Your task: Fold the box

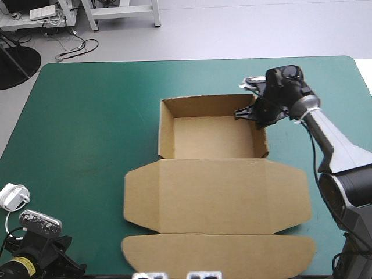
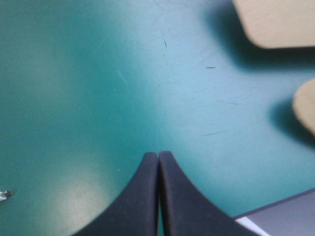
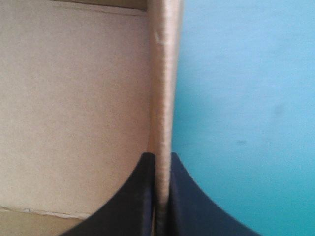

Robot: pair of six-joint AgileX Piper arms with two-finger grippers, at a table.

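The brown box (image 1: 212,136) stands as an open tray in the middle of the table, walls raised, its lid (image 1: 215,197) lying flat toward the near edge with a rounded front flap (image 1: 218,251). My right gripper (image 1: 254,112) sits at the tray's right wall near the far corner, shut on that wall. In the right wrist view the wall (image 3: 165,73) runs upright between the black fingers (image 3: 142,196), tray floor on one side, teal-green cover on the other. My left gripper (image 2: 158,157) is shut and empty over bare cover at the near left corner, with two rounded flap corners (image 2: 280,22) ahead.
The left arm's wrist (image 1: 35,256) sits low at the table's near left corner. Bare teal-green cover (image 1: 87,128) lies left of the box and beyond its far wall. The table's right edge (image 1: 363,75) is close behind the right arm.
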